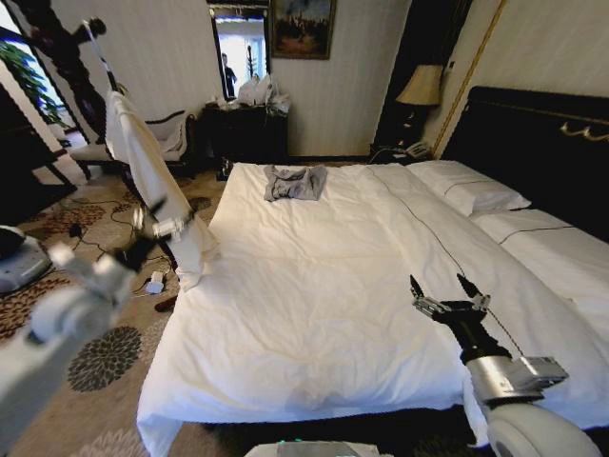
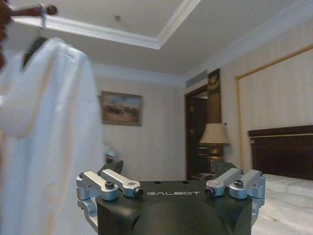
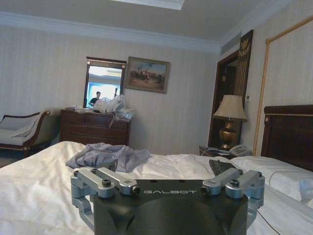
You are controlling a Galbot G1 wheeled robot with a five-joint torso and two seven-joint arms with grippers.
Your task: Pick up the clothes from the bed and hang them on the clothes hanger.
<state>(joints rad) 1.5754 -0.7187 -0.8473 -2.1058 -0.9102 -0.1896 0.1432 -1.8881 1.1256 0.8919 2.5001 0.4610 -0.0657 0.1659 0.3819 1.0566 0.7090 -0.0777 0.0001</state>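
The clothes, a cream long-sleeved shirt [image 1: 143, 162], hang off the bed's far left side on the clothes hanger [image 1: 103, 55], whose silver hook rests on a dark wooden arm. In the left wrist view the shirt [image 2: 49, 147] hangs beside my left gripper [image 2: 166, 167], which is open and holds nothing; the hanger's black shoulder [image 2: 30, 48] peeks out at the collar. In the head view the left gripper [image 1: 166, 221] hovers by the shirt's lower part. My right gripper [image 1: 438, 283] stands open above the bed's [image 1: 314, 314] near right part, seen also from its wrist [image 3: 166, 166].
A grey-blue garment [image 1: 295, 181] lies at the bed's far end. A dark turned-wood coat stand [image 1: 57, 48] rises at the far left, with a bench [image 1: 171, 133] and dresser [image 1: 243, 129] behind. Cables [image 1: 152, 281] lie on the carpet. Pillows [image 1: 471, 186] sit by the headboard.
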